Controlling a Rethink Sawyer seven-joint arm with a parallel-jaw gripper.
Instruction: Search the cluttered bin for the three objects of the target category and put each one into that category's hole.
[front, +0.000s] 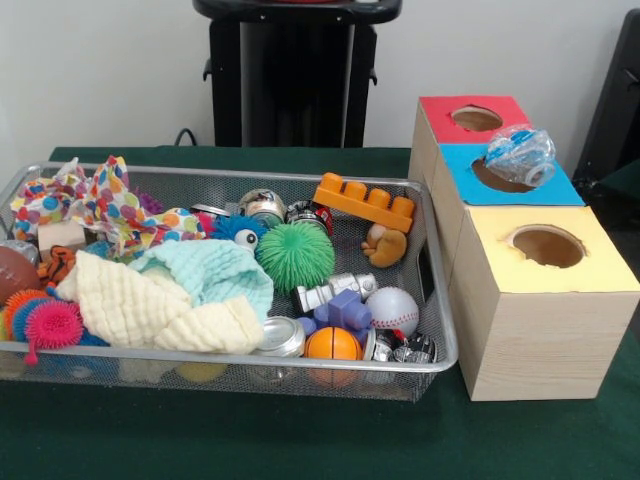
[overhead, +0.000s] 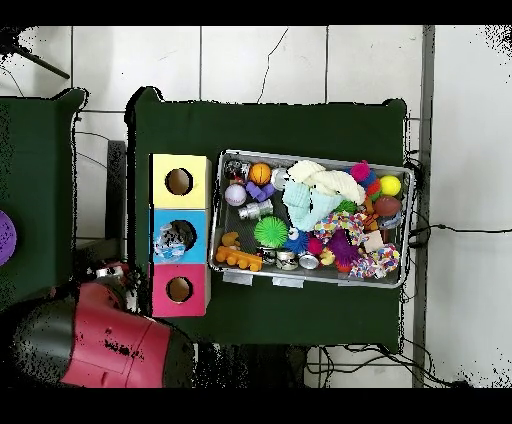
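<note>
The silver wire-mesh bin (front: 441, 330) lies on the green table, full of toys and cloths; it also shows in the overhead view (overhead: 312, 284). One crushed clear plastic bottle with blue print (front: 521, 155) lies on the hole of the blue-topped box (front: 459, 172); from above the bottle (overhead: 175, 238) covers only part of that hole. I see no other clear bottle among the clutter. My red arm (overhead: 95, 340) is drawn back at the lower left of the overhead view. Its end (overhead: 108, 272) is beside the red box, and the gripper's state does not show.
A red-topped box (front: 440, 112) and a yellow-topped box (front: 600, 268) flank the blue one, each with an open round hole. In the bin: metal cans (front: 282, 337), a white baseball (front: 393, 310), a green spiky ball (front: 295, 256), an orange brick (front: 366, 202) and cloths (front: 160, 305).
</note>
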